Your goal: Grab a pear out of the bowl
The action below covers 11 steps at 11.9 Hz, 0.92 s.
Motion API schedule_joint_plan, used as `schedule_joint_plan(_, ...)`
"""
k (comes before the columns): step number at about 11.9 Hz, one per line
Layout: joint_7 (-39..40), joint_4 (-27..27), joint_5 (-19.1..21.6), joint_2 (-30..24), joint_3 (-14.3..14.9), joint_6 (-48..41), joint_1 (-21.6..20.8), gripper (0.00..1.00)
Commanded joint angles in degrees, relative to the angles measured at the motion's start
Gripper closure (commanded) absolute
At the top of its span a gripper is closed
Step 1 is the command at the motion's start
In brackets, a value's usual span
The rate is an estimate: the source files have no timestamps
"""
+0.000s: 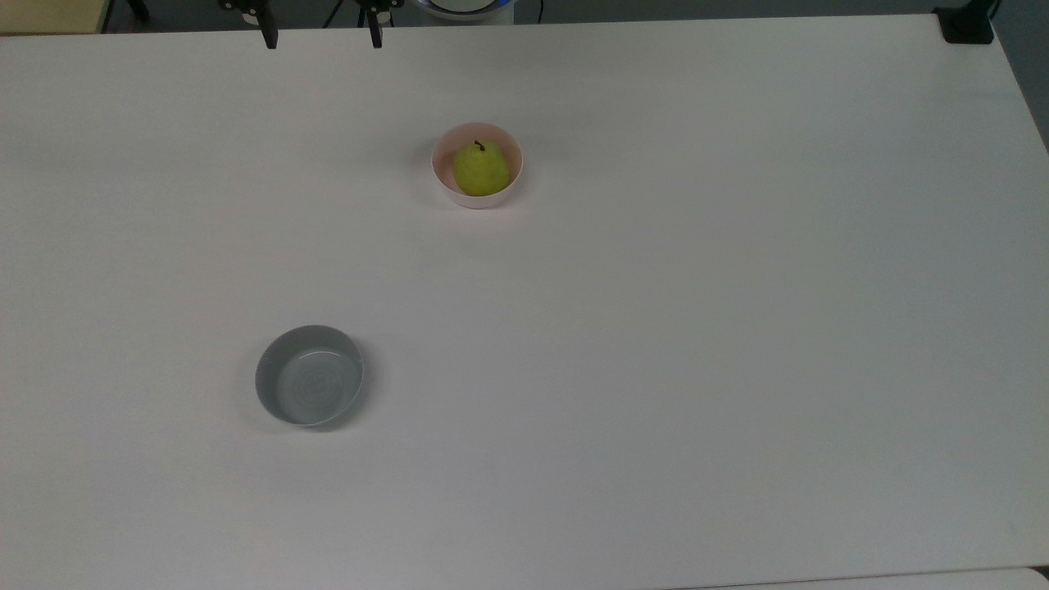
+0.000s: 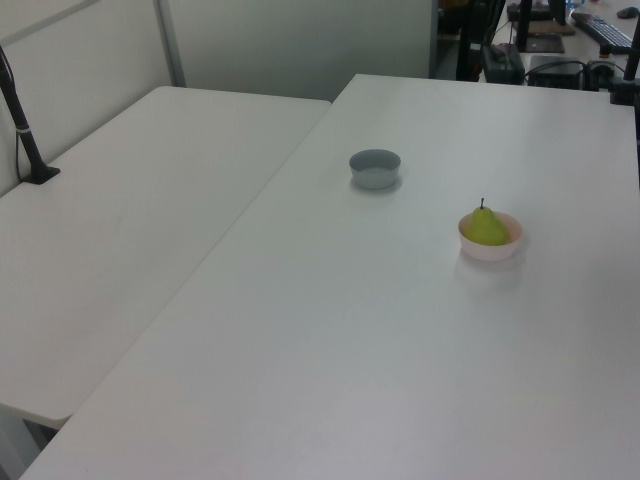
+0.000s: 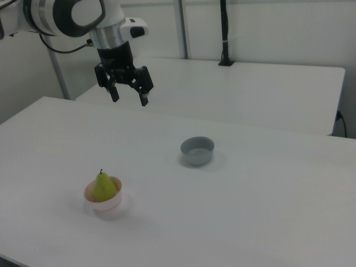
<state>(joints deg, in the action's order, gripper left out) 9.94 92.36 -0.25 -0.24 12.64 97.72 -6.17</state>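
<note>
A yellow-green pear [image 1: 481,170] with a short dark stem stands upright in the small pale pink bowl [image 1: 447,185] on the white table. The same pear [image 2: 486,227] and bowl [image 2: 490,250] sit at the left view's right, and the pear [image 3: 102,187] in its bowl [image 3: 103,205] lies at the right view's lower left. My gripper [image 3: 129,98] hangs open and empty high above the table, well above and behind the bowl in the right view. Its two dark fingertips [image 1: 269,37] poke in at the top view's upper edge.
A wider grey bowl [image 1: 309,374] stands empty on the table, apart from the pink one; it also shows as the grey bowl [image 2: 375,167] and the grey bowl [image 3: 197,151]. A second white table [image 2: 130,220] adjoins, with a black post [image 3: 223,33] on it.
</note>
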Motion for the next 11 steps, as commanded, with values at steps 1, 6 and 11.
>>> schedule_joint_plan(1,0.69,-0.69,-0.1,-0.2,0.71,-1.47,-0.16,0.0)
schedule_joint_plan(6,19.99,0.01,-0.63,-0.55,0.63,-5.61,0.1,0.0)
schedule_joint_plan(11,26.89,7.55,-0.81,-4.05,-0.08,-7.37,0.1,0.0)
